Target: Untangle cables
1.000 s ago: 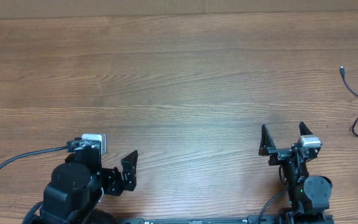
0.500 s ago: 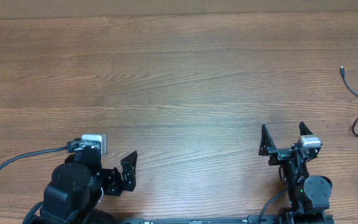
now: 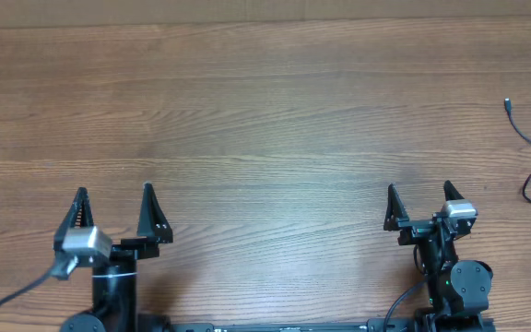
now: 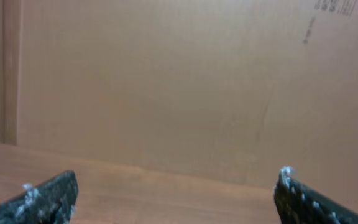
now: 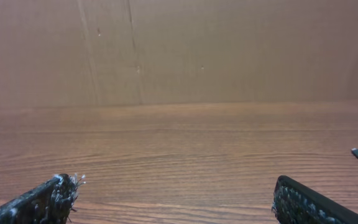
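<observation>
The left end effector (image 3: 114,190) was raised high above the near edge of the tabletop (image 3: 265,120), its two fingers spread wide, nothing between them. Over on the other side, the right end effector (image 3: 419,187) stood just the same: jaws wide apart, holding nothing, pointing out across the wood.

And the cables (image 3: 526,187)? Way off at the far right edge of the tabletop, well apart from both arms. They were thin black cords in loose curves, running out of the overhead view, with two small plug ends (image 3: 508,106) lying near each other further back. The right wrist camera caught just one plug tip at its right edge, flat on the wood. The left wrist camera showed only its own fingertips (image 4: 48,198) and a brown cardboard wall (image 4: 166,81) behind the tabletop.
</observation>
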